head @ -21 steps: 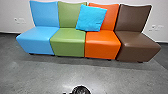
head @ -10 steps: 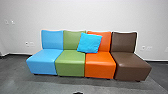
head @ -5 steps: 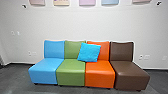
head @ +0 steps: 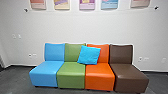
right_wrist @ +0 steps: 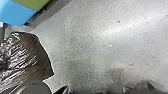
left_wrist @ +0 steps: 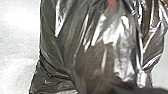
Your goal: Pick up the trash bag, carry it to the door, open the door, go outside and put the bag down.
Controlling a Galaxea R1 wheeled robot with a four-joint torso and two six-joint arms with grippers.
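One bag [left_wrist: 100, 52] (shiny) — near left jaws.

Right wrist camera angles down past the robot's dark plate [right_wrist: 32, 88]

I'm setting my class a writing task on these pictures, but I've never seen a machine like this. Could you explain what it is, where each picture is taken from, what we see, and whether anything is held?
This is a wheeled robot with two arms. The head view looks forward and down from high on its body; the other two come from cameras on its left and right wrists.

Ahead, against a pale wall, is a row of four armless seats: light blue, green, orange and brown. A bright blue square cushion leans across the green and orange backrests.

Both wrist views show a shiny, dark plastic trash bag. It looms large by the left wrist, so the left arm probably carries it, but the grip itself can't be made out.
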